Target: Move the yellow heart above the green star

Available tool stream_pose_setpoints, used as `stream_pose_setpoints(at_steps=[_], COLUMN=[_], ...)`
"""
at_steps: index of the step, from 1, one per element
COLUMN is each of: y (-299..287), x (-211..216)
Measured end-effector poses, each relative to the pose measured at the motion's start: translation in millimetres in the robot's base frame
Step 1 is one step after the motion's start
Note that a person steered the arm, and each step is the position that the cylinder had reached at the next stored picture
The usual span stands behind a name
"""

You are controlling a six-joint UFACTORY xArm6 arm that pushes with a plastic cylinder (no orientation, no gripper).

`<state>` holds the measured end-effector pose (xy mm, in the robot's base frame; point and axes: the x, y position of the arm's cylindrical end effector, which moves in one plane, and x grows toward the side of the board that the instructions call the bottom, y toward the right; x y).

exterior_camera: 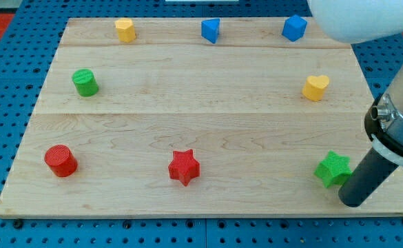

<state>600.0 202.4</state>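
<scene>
The yellow heart [315, 87] lies near the view's right edge of the wooden board, in the upper half. The green star [333, 169] lies below it, near the board's bottom right corner. My tip [350, 202] rests on the board just below and to the right of the green star, close to it or touching it. The heart is well above my tip.
A yellow block [125, 30], a blue block [211, 30] and a blue cube [294, 27] line the top edge. A green cylinder [85, 83] sits at the left, a red cylinder [60, 160] at bottom left, a red star [184, 167] at bottom centre. The wooden board [201, 117] ends just right of my tip.
</scene>
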Motion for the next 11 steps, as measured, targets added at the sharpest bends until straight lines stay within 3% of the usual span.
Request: stream_pose_setpoints(at_steps=[2, 3, 4, 6, 7, 8, 9, 10, 11], y=[2.3, -23.0, 41.9, 47.0, 16.3, -26.0, -3.5, -51.2, -47.8], x=[-52.1, -83.4, -84.3, -203.7, -215.0, -200.0, -215.9, -243.6, -235.9])
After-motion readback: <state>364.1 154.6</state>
